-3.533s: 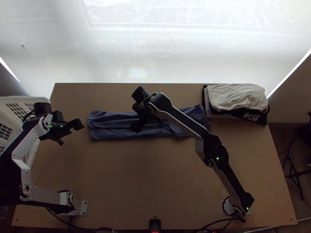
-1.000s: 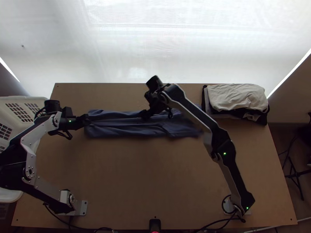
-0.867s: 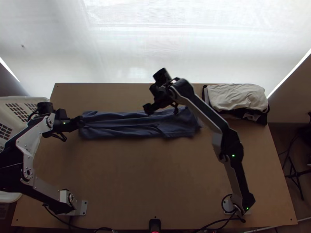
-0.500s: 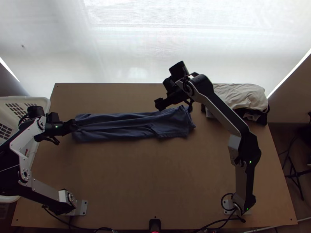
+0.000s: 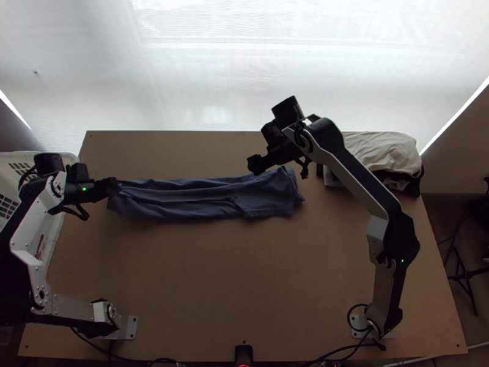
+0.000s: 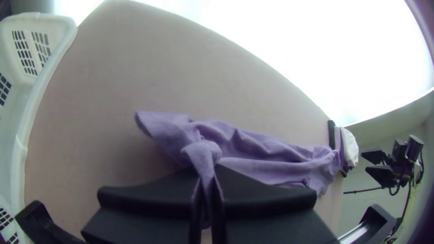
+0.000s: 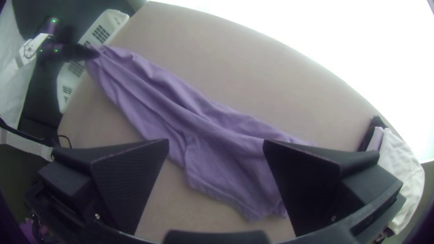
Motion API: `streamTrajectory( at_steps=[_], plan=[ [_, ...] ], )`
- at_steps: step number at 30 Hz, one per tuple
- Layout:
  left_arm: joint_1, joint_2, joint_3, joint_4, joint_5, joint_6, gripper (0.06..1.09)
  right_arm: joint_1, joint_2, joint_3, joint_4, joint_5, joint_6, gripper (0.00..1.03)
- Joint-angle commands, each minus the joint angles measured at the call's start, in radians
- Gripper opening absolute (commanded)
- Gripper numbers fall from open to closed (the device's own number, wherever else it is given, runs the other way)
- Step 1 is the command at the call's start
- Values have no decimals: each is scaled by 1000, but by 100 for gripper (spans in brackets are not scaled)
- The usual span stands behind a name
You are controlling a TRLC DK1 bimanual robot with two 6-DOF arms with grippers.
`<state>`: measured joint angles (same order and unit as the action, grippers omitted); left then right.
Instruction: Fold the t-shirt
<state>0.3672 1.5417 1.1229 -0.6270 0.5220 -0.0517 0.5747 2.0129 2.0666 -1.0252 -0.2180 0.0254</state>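
You see light coming from the pale screen [image 5: 244, 73] beyond the table [image 5: 244, 275], which lies fairly dim in your top view. In both wrist views, glare washes that screen out to blank white, while the table looks brighter to you. You can make out a soft shadow by the cloth [image 6: 165, 124] in the left wrist view. Fisheye distortion bows the table's far edge.
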Motion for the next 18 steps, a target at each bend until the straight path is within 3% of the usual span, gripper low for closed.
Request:
streamTrajectory(
  at_steps=[1,7,18],
  plan=[
    [-137,-111,67,-68,-24,-14,9,-6,-14,-22,1,0,1,97],
    [-266,-126,77,-71,-33,-42,9,-19,-20,-25,1,0,1,97],
    [-536,-95,129,52,-56,-212,9,-55,-51,-137,37,0,2,97]
  ],
)
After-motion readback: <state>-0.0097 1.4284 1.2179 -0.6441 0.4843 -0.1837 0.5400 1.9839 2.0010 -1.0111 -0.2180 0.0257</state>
